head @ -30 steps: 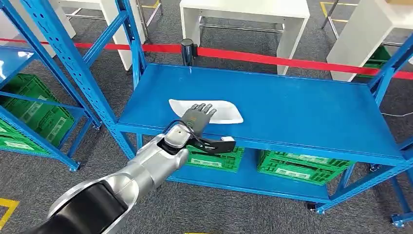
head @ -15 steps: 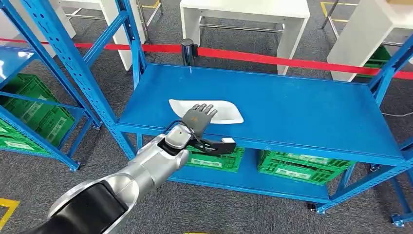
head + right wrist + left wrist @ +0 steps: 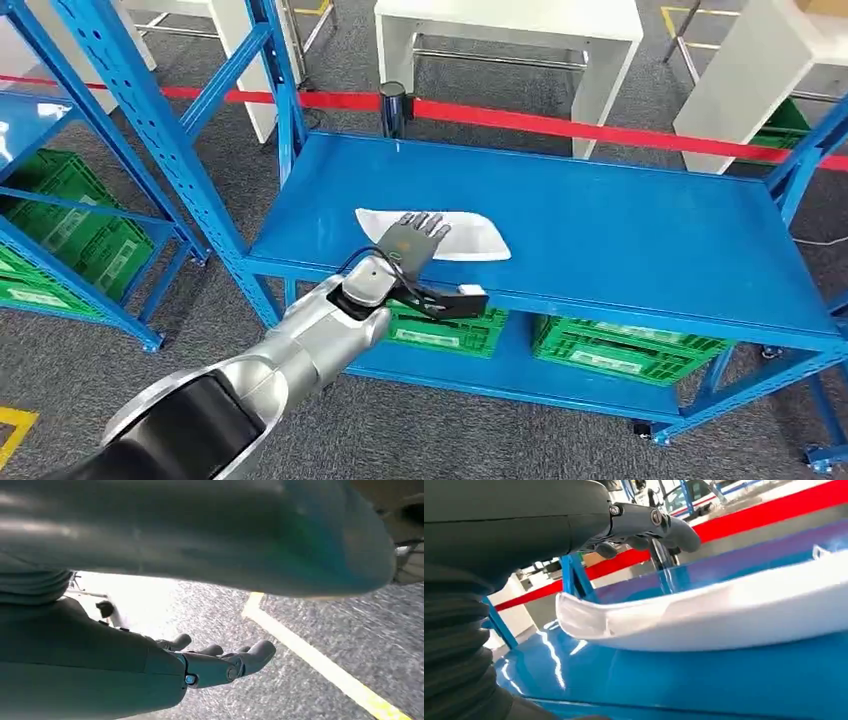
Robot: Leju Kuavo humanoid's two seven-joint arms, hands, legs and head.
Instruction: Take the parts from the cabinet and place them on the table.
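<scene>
A long white moulded part point(image 3: 470, 238) lies flat on the top shelf of the blue cabinet point(image 3: 640, 230), near its front left. My left hand point(image 3: 412, 238) is stretched over the part's left half, palm down and fingers spread. In the left wrist view the dark fingers point(image 3: 649, 522) hover just above the white part point(image 3: 724, 615) and hold nothing. My right hand point(image 3: 220, 662) hangs over the grey floor, fingers loosely extended and empty.
Green crates point(image 3: 610, 345) stand on the cabinet's lower shelf. A red barrier tape point(image 3: 600, 125) on a black post point(image 3: 392, 105) runs behind it, with white tables point(image 3: 510, 20) beyond. Another blue rack point(image 3: 130, 120) with green crates stands at the left.
The whole picture has shifted slightly, so the camera moved. My left hand stays over the white part in the same pose.
</scene>
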